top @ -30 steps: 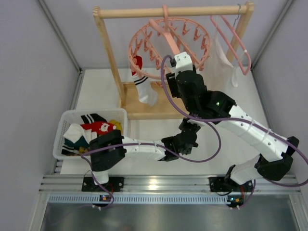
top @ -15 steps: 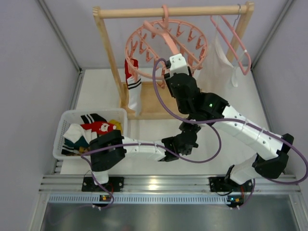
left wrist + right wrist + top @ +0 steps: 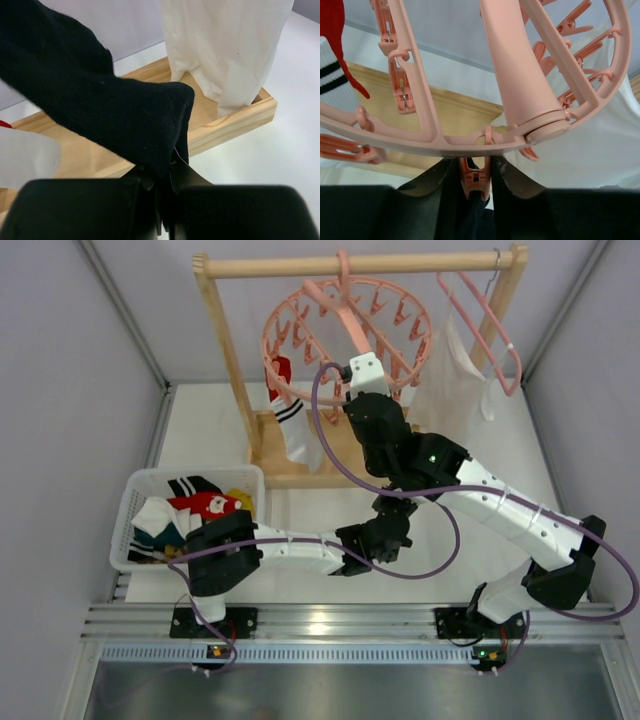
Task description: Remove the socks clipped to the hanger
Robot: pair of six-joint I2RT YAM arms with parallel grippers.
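The salmon-pink ring hanger (image 3: 345,335) hangs from the wooden rack (image 3: 225,350). A white sock with black stripes and a red cuff (image 3: 297,428) hangs clipped at its left edge and also shows in the right wrist view (image 3: 332,75). My right gripper (image 3: 476,182) is at the ring's near edge (image 3: 362,370), its jaws pressed on either side of a pink clip (image 3: 476,175) that holds a black sock (image 3: 475,216). My left gripper (image 3: 165,172) is below it (image 3: 388,520), shut on the lower part of that black sock (image 3: 100,110).
A white basket (image 3: 135,495) at the left holds several socks (image 3: 200,505). A white cloth garment (image 3: 450,390) hangs on a plain pink coat hanger (image 3: 490,320) at the rack's right. The rack's wooden base (image 3: 300,475) lies under the ring.
The ring hanger has swung. The striped sock swung left and then back right. My right gripper has turned a little. The left arm has not moved.
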